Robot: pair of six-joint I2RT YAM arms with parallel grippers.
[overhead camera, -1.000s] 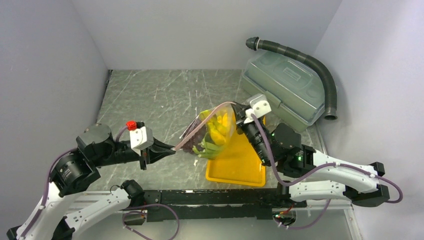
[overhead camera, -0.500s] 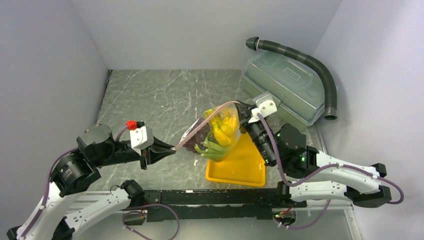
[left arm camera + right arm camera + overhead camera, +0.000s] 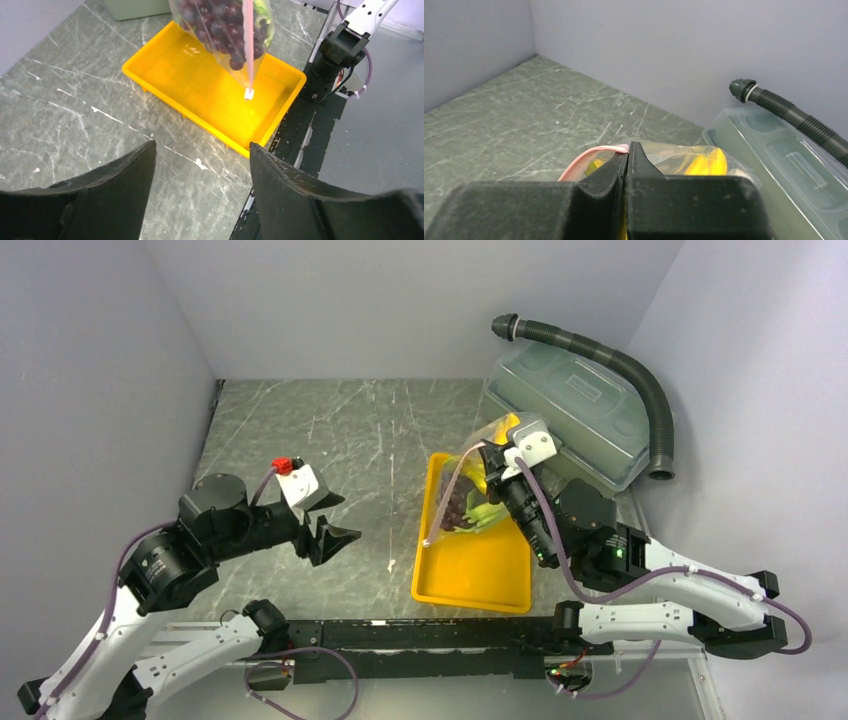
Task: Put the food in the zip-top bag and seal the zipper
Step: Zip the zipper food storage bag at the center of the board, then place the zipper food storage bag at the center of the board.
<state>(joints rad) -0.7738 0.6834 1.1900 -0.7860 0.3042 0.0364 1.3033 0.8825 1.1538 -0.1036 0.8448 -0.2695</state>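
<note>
The zip-top bag (image 3: 463, 490) hangs over the yellow tray (image 3: 470, 575), held up by one corner. My right gripper (image 3: 489, 456) is shut on the end of its pink zipper (image 3: 589, 157). The zipper (image 3: 247, 45) droops straight down, its free end loose above the tray. Inside the bag is the food: dark red grapes (image 3: 220, 25), yellow bananas (image 3: 704, 162) and green stalks (image 3: 487, 510). My left gripper (image 3: 335, 521) stands open left of the tray with nothing between its fingers (image 3: 310, 195); in its wrist view the left gripper (image 3: 202, 150) sits high over the table.
A translucent grey-green lidded box (image 3: 570, 420) stands at the back right with a black ribbed hose (image 3: 610, 355) curving over it. The tray (image 3: 215, 95) lies near the table's front edge. Grey walls close in the left, back and right sides.
My left gripper has opened, let go of the zipper's end and moved a little toward the back. The bag swung right and now hangs from the right gripper alone, which has barely moved.
</note>
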